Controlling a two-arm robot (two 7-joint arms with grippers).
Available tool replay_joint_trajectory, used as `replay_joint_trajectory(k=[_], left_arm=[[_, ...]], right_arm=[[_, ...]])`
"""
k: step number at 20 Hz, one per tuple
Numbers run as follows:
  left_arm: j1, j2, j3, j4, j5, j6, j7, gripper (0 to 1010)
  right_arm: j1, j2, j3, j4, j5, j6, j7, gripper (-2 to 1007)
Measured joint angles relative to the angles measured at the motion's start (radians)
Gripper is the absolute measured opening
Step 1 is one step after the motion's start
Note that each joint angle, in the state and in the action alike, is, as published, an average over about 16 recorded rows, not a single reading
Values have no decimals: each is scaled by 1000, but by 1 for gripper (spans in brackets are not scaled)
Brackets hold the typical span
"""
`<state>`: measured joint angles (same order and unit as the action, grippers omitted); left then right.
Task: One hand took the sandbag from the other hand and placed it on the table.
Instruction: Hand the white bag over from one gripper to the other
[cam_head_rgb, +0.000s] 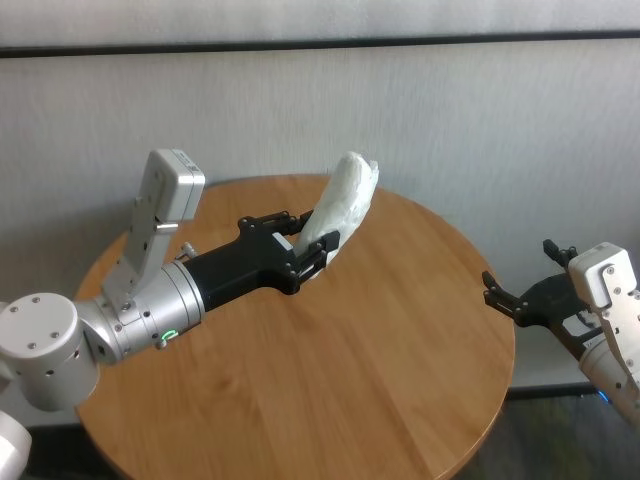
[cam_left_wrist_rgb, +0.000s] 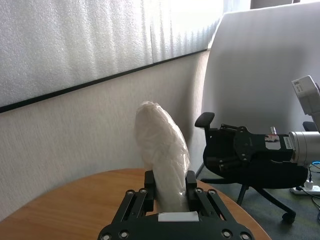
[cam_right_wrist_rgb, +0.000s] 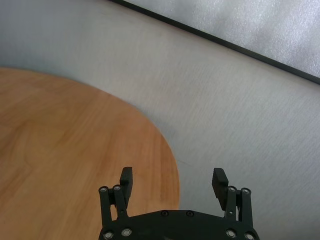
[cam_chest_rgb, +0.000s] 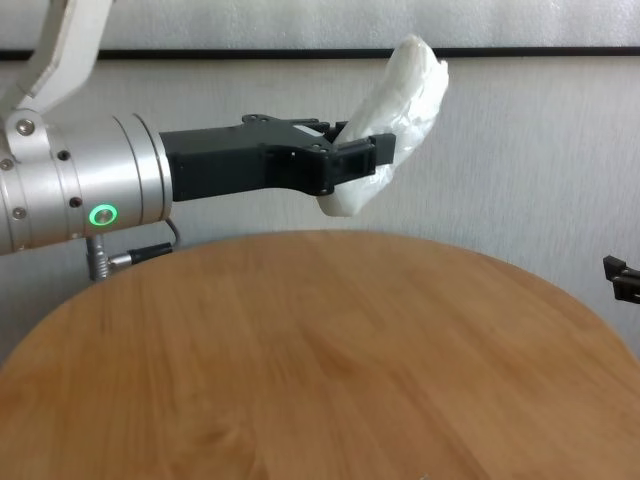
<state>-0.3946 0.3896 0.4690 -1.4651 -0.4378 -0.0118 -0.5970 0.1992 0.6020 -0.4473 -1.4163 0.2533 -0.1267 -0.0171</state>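
Observation:
My left gripper, on the wrist with the green ring, is shut on the lower end of the white crinkled sandbag. It holds the bag tilted upward, well above the round wood-grain table. The left wrist view shows the sandbag standing up between the two fingers. My right gripper is open and empty, just off the table's right edge and pointing toward the back wall. It also shows in the right wrist view with its jaws spread wide over the table's rim.
A grey wall stands close behind the table. In the left wrist view an office chair's wheeled base stands on the floor beyond the table's edge.

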Motion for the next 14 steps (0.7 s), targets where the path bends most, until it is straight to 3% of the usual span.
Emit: replay_joint_trajectory(k=[7, 14], left_arm=[[0, 0, -1, 0, 1, 1, 0, 385], [1, -1, -1, 0, 1, 1, 0, 385]], right_arm=[[-5, -10, 27, -23, 46, -21, 56, 1002], [-10, -34, 76, -57, 178, -26, 168, 1002]])
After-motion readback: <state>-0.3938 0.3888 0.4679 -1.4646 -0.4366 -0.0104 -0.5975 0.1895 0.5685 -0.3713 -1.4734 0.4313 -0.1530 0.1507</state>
